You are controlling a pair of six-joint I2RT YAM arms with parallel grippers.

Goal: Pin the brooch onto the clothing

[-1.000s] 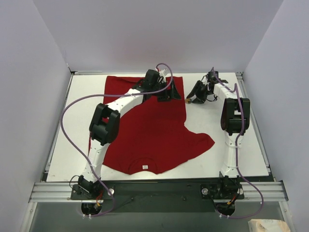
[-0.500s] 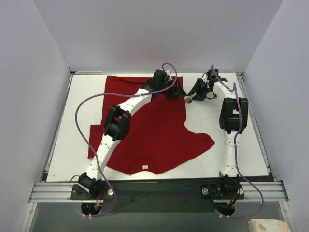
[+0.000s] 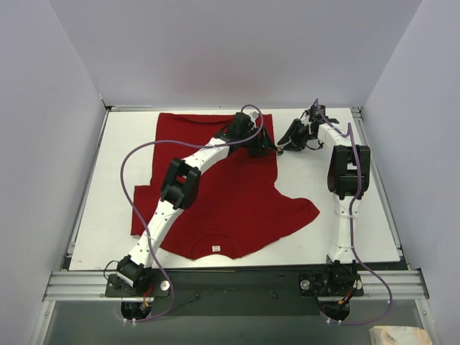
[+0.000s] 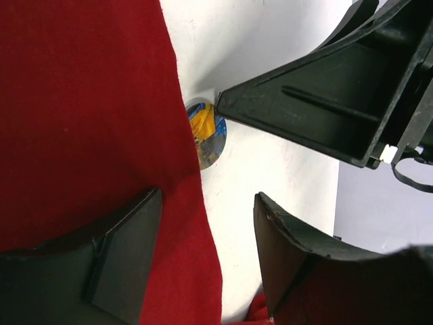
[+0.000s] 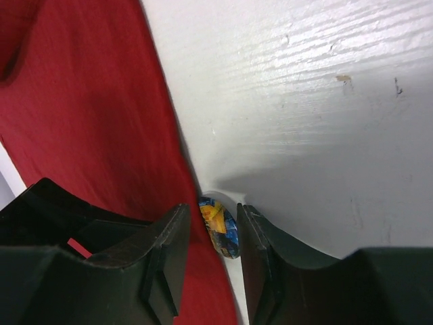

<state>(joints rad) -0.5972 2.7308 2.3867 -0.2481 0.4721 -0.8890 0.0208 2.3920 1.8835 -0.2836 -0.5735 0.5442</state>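
The deep-red T-shirt lies flat on the white table, collar toward the arms. The brooch, golden-orange with blue patches, sits at the shirt's far right edge. In the right wrist view the brooch stands tilted between the narrow jaws of my right gripper, against the red cloth. My left gripper is open, one finger over the shirt and one over bare table, just short of the brooch. A finger of the right gripper touches the brooch from the far side.
Both grippers meet at the far middle of the table, close together, the left gripper beside the right gripper. White walls enclose the table on three sides. Purple cables loop over both arms.
My left arm has swung right across the far part of the shirt to its right edge, next to the brooch. The right gripper has stayed about in place with the brooch.
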